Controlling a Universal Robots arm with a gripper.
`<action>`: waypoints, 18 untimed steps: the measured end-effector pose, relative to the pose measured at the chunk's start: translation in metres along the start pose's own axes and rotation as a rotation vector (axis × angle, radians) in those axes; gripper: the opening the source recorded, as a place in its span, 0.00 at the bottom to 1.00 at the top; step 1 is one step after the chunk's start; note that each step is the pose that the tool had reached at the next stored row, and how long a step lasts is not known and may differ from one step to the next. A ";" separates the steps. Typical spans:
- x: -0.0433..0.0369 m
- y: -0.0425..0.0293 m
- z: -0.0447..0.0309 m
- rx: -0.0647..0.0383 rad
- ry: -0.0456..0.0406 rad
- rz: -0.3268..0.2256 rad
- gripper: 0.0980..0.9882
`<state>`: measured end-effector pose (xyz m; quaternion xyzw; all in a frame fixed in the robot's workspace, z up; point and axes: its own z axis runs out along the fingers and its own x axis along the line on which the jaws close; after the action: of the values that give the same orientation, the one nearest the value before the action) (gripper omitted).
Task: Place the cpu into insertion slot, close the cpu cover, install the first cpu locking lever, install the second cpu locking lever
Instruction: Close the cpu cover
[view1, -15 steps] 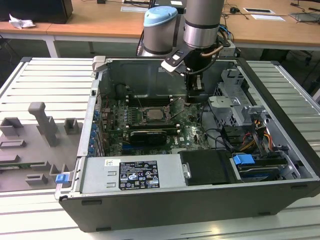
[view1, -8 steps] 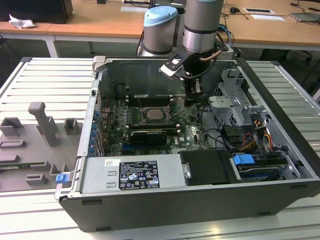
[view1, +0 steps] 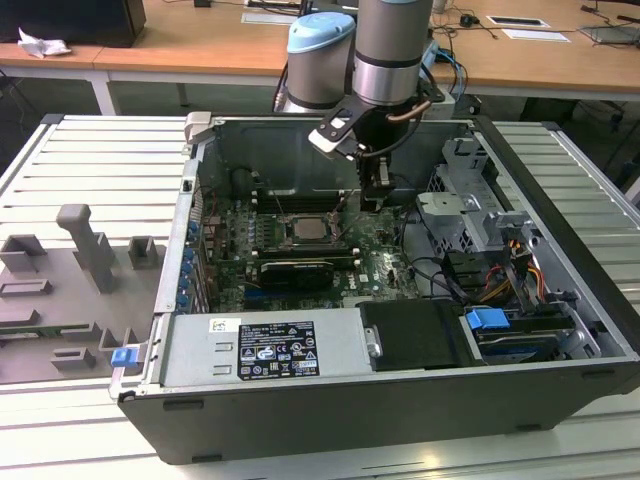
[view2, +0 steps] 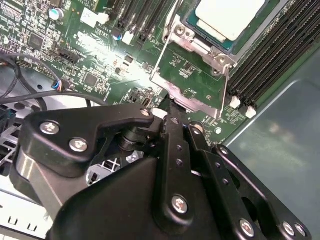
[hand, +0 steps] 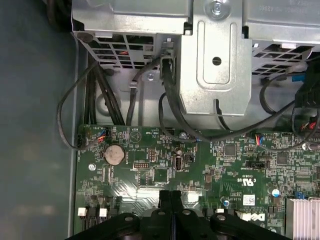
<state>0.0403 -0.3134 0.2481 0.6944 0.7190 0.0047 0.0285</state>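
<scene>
The cpu (view2: 227, 17) lies flat in the insertion slot (view2: 186, 21), its pale metal top facing up; it also shows at the board's middle in the exterior view (view1: 305, 227). The silver cpu cover (view2: 199, 46) stands open. The raised cover reaches from the socket's side toward my gripper (view2: 172, 106), whose black fingers are shut with their tips at the cover's free edge. In the exterior view the gripper (view1: 372, 200) hangs just to the right of the socket. In the first wrist view the gripper (hand: 170, 196) is low over the green board.
Black memory slots (view2: 270, 55) flank the socket. A black graphics card (view1: 292, 272) lies in front of it. A metal drive cage (view1: 470, 215) and loose cables (view1: 450, 275) crowd the exterior view's right. The power supply (view1: 265, 350) fills the front. A coin battery (hand: 114, 154) sits on the board.
</scene>
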 end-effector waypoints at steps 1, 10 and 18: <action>0.0000 -0.0003 0.0000 0.000 -0.0001 0.000 0.01; 0.0001 -0.0020 -0.0001 0.000 0.0000 0.000 0.01; 0.0001 -0.0040 -0.0002 0.000 0.0000 0.000 0.01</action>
<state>0.0363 -0.3134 0.2481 0.6944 0.7190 0.0047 0.0285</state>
